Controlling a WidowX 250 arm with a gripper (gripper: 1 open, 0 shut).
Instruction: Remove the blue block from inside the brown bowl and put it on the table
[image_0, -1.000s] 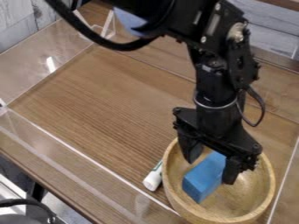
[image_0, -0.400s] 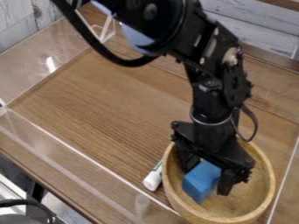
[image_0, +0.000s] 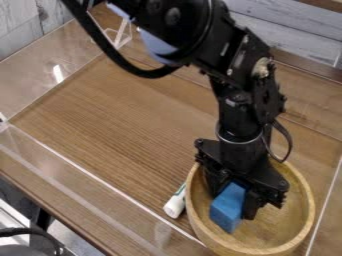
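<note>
Brown bowl (image_0: 299, 232) near the front of the table (image_0: 114, 115), inside the acrylic wall. In it: blue block (image_0: 225, 211), lying on the bowl's floor. Gripper (image_0: 238, 196) reaches into the bowl over the block, closed down at it; whether it grips the block, cannot tell. White-and-green object (image_0: 175, 203) outside, just beside the bowl's rim. Black arm (image_0: 221, 50) rises behind.

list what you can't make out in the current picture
- upper part of the blue block: camera view, covered by the end effector
- fingertips' contact with the block: camera view, dark on dark and overlapping
- bowl floor behind the end effector: camera view, blocked by it
- base of the robot arm: cut off by the top edge
- markings on the white-and-green object: too small
</note>
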